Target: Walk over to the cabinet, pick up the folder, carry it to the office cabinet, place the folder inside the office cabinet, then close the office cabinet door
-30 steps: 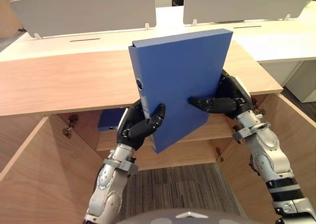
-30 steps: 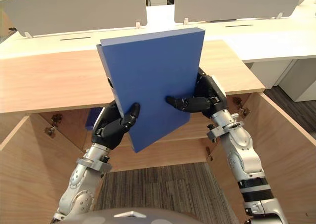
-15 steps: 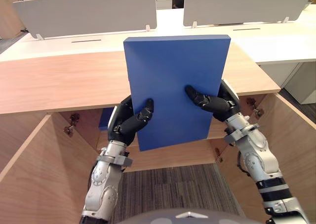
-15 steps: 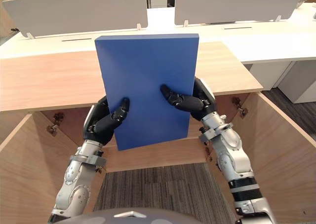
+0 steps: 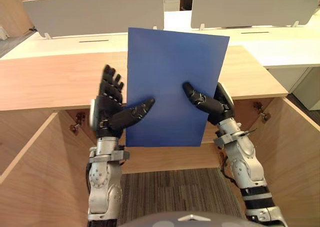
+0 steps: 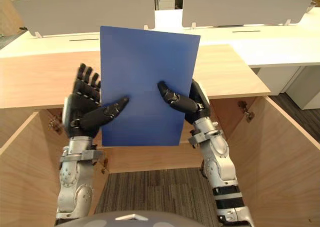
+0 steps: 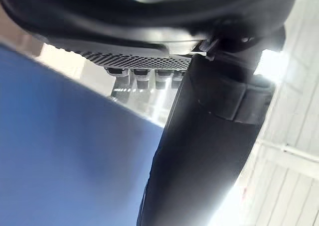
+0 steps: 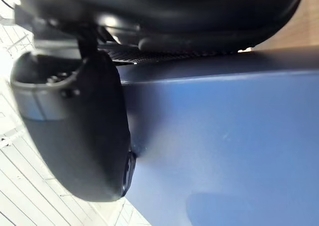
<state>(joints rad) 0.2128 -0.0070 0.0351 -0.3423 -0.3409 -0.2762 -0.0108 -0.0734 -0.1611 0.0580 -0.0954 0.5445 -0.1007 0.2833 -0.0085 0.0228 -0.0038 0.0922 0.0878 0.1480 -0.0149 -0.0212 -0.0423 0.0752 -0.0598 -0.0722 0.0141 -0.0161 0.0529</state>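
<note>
Folder (image 5: pixel 172 87): blue, held upright in the air with its broad face toward the head camera. Its top edge slopes slightly down toward the right.
Folder edges: the lower edge hangs in front of the cabinet's open front, below the counter's front edge. The top edge shows above the counter's back edge.
Right hand (image 5: pixel 217 106): at the folder's right edge, pinching it, with the thumb laid across the face and the fingers behind the folder.
Left hand (image 5: pixel 107 104): just beside the folder's left edge, with the fingers straight, spread, pointing up and apart from the folder. Its thumb reaches onto the face.
Counter (image 5: pixel 50 79): the cabinet's wooden top, running wide to both sides behind the folder.
Doors: the left door (image 5: pixel 30 172) and the right door (image 5: pixel 295 152) both stand open toward the robot, with the arms rising between them.
Shelf (image 5: pixel 165 157): a wooden board across the opening, just under the folder's lower edge.
Floor (image 5: pixel 175 197): striped carpet between the doors.
Beyond the counter: white desks (image 5: pixel 280 42) with grey screens (image 5: pixel 95 12).
Left wrist view: the left thumb (image 7: pixel 199 151) lies over the blue face.
Right wrist view: the right thumb (image 8: pixel 79 126) has its tip pressed on the blue face, and the hand's bulk lies over the folder's edge.
</note>
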